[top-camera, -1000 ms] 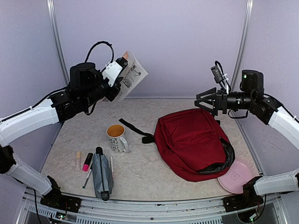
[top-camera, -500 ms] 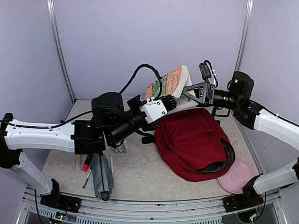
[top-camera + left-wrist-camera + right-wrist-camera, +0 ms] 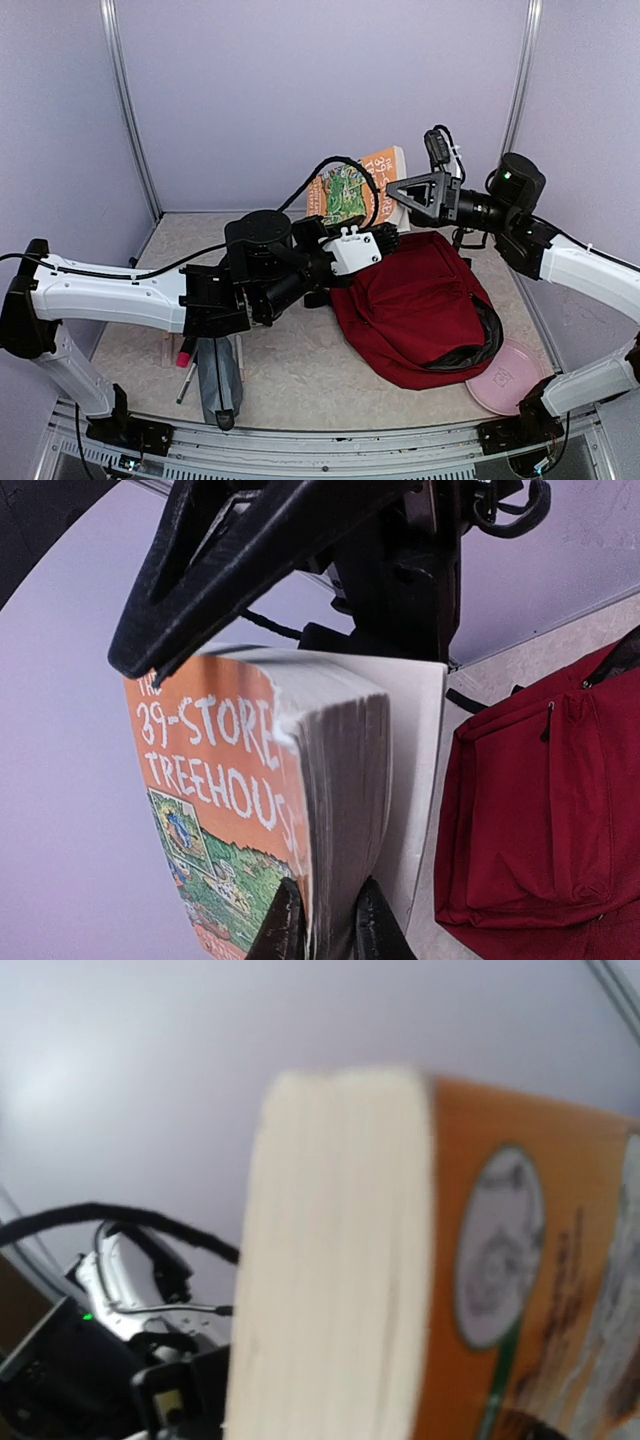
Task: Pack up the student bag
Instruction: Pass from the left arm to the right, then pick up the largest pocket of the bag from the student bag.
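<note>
Swinging right across the table over the last second, the left arm has carried the book from the far left corner to the middle, and we now see it meeting the right arm above the bag. Closest to us, the grey fabric zip pouch (image 3: 218,378) lies near the front edge of the beige marbled table (image 3: 300,375), with a pink marker (image 3: 185,357) just beside it on the left. Over on the right, the round pink plate (image 3: 508,380) sits at the front, its edge tucked against the large dark red fabric backpack (image 3: 415,305), which lies flat on the right half of the table, front pocket up. Further back, the left gripper (image 3: 327,925) pinches the lower edge of the thick orange-covered paperback book (image 3: 220,800) and holds it upright in the air over the bag's far left corner. Beyond that, the right gripper (image 3: 395,193) has its jaws spread wide, straddling the book's top edge; whether they touch it we cannot tell.
</note>
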Available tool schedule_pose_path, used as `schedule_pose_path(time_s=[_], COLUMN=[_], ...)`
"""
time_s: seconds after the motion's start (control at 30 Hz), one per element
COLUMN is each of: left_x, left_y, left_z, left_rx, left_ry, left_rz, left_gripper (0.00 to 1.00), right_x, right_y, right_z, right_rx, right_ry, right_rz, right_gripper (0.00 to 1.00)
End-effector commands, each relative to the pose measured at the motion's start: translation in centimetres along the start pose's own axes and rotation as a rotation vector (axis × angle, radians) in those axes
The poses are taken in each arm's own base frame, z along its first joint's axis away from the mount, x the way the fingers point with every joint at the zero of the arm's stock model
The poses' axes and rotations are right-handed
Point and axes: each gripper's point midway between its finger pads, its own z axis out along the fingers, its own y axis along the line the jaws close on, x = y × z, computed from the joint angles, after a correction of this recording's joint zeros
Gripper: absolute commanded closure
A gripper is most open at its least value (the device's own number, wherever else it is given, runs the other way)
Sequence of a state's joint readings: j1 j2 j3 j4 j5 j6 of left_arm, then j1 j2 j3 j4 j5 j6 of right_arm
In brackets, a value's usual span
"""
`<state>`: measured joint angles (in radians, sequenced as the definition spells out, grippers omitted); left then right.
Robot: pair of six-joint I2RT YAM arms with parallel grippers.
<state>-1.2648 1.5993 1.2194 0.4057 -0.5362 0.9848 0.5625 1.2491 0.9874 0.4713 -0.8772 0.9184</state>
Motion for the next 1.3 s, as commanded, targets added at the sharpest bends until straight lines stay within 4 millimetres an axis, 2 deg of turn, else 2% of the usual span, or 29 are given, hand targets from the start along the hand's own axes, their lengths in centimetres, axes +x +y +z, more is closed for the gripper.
schedule_pose_path(time_s=[0.0,0.13,0.2,0.23,0.3,0.33,0.37,0.4,0.47,0.53,0.6,0.67,0.73,0.83,0.93,0.97,1.0,1.07,1.17,1.23,1.27], left_x=[-1.3,-1.3,-0.8,-0.7,-0.5,-0.3,-1.0,-1.3,-2.2,-3.0,-4.5,-6.9,-8.5,-8.1,-7.2,-6.6,-5.8,-4.8,-4.1,-3.1,-2.5], left_y=[-0.4,-2.8,-3.4,-3.7,-4.2,-5.0,-5.3,-6.7,-9.1,-11.2,-12.8,-14.3,-16.1,-20.4,-24.4,-25.3,-25.9,-26.5,-27.4,-27.6,-27.6], left_z=[-0.2,0.2,0.5,0.6,0.7,0.7,0.9,0.9,0.7,0.3,-0.6,-2.0,-2.6,-1.9,-1.1,-0.3,1.0,2.7,4.3,5.8,6.5], left_rx=[-0.010,0.015,0.022,0.030,0.060,0.105,0.152,0.233,0.370,0.476,0.583,0.727,0.897,1.129,1.319,1.325,1.292,1.236,1.150,1.053,1.017], left_ry=[-0.033,-0.010,0.017,0.025,0.035,0.047,0.039,0.037,0.015,-0.009,-0.058,-0.143,-0.185,-0.088,-0.002,0.048,0.102,0.141,0.158,0.198,0.212], left_rz=[0.098,0.222,0.248,0.249,0.225,0.213,0.151,0.119,0.035,-0.041,-0.132,-0.263,-0.395,-0.478,-0.506,-0.526,-0.540,-0.540,-0.516,-0.501,-0.499], left_gripper=[1.00,1.00,1.00,1.00,1.00,0.96,0.84,0.72,0.58,0.39,0.26,0.19,0.17,0.19,0.09,0.03,0.01,0.01,0.01,0.05,0.15], right_x=[-2.4,-1.9,-1.2,-1.0,-1.1,-1.3,-1.6,-1.8,-2.2,-2.1,-1.8,-1.8,-2.1,-2.9,-3.3,-3.4,-3.3,-3.3,-3.1,-3.2,-3.2], right_y=[0.7,-2.5,-3.7,-4.2,-5.1,-5.6,-6.2,-6.8,-7.9,-9.0,-9.9,-10.6,-11.0,-10.8,-10.2,-10.1,-10.0,-9.8,-9.4,-9.0,-8.8], right_z=[-0.1,-0.3,-0.4,-0.6,-1.6,-2.5,-3.5,-4.7,-7.3,-9.6,-11.7,-13.9,-16.0,-18.4,-18.8,-18.9,-18.9,-18.8,-18.6,-18.6,-18.6], right_rx=[0.083,0.210,0.261,0.290,0.362,0.401,0.440,0.471,0.518,0.547,0.595,0.658,0.717,0.777,0.800,0.803,0.806,0.803,0.788,0.790,0.793], right_ry=[-0.074,-0.085,-0.057,-0.053,-0.064,-0.076,-0.092,-0.110,-0.155,-0.186,-0.205,-0.228,-0.258,-0.296,-0.293,-0.288,-0.282,-0.272,-0.263,-0.253,-0.246], right_rz=[-0.058,-0.020,0.001,0.004,-0.009,-0.015,-0.020,-0.021,-0.005,0.022,0.038,0.038,0.030,0.006,-0.019,-0.027,-0.030,-0.035,-0.039,-0.049,-0.054], right_gripper=[0.13,0.55,0.89,1.00,1.00,1.00,1.00,1.00,1.00,1.00,1.00,1.00,1.00,1.00,1.00,1.00,1.00,1.00,1.00,1.00,1.00])
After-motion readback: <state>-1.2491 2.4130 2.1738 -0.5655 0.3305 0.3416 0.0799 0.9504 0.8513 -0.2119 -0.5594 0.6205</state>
